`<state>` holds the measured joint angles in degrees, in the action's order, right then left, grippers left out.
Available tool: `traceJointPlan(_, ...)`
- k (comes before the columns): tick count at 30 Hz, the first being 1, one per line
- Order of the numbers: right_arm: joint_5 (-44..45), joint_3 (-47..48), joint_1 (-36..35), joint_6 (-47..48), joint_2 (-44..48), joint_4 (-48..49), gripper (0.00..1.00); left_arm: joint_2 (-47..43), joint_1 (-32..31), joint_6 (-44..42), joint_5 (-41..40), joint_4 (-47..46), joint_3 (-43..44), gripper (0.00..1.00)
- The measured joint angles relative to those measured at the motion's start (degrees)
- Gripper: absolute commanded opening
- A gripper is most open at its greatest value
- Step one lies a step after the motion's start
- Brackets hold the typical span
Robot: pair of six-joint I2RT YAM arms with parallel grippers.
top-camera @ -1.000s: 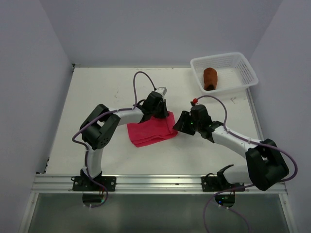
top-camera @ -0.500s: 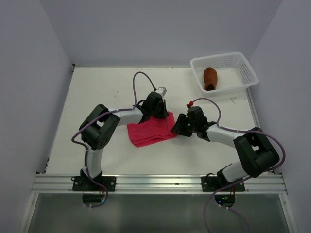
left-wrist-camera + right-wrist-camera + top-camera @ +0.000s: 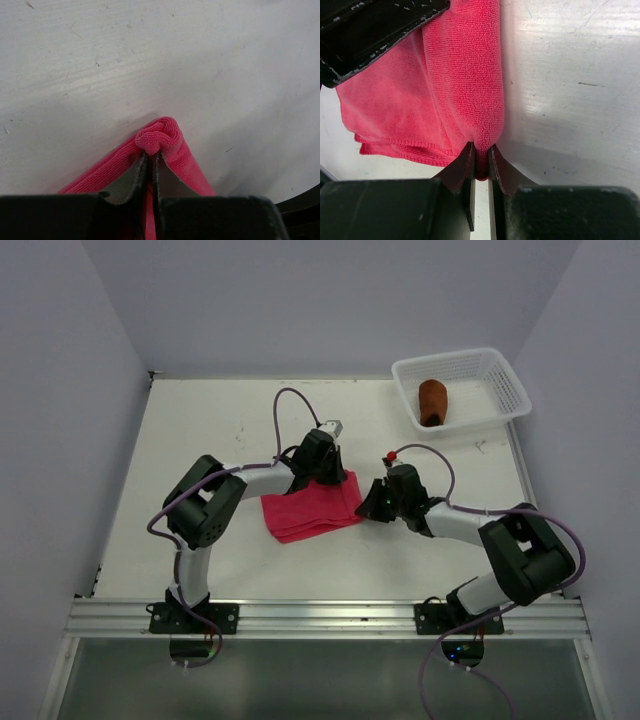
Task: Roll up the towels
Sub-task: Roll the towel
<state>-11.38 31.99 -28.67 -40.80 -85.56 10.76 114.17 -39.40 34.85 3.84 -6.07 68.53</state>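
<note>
A bright pink towel [image 3: 308,508] lies folded in the middle of the table. My left gripper [image 3: 338,476] is shut on its far right corner, and the cloth bunches up past the fingertips [image 3: 150,155]. My right gripper [image 3: 364,508] is shut on the pink towel's [image 3: 455,75] near right corner, with a fold pinched between its fingers [image 3: 481,150]. The rust-brown towel [image 3: 432,401] sits rolled up inside the white mesh basket [image 3: 500,375] at the back right.
The white table [image 3: 200,440] has side walls on the left, right and back. A metal rail [image 3: 320,618] runs along the near edge by the arm bases. The left gripper's black body [image 3: 375,30] shows at the top left of the right wrist view.
My right gripper has lowered to the pink towel's near right corner and shut on it. The left gripper has stayed shut on the far corner.
</note>
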Motion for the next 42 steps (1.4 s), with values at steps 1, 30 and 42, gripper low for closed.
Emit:
traceJointPlan(1,0.5,0.0,-0.3,0.7,0.3,-0.1,0.00,0.0,0.0,0.0,0.0,0.0,0.0,0.02)
traceJointPlan(30,32.8,4.7,-18.6,12.6,4.2,-11.2,0.00,-3.3,0.4,-0.2,0.0,2.8,-1.6,0.08)
traceJointPlan(42,33.5,5.1,-18.8,12.6,3.8,-12.9,0.00,-3.3,2.0,-1.5,0.0,2.6,-2.3,0.40)
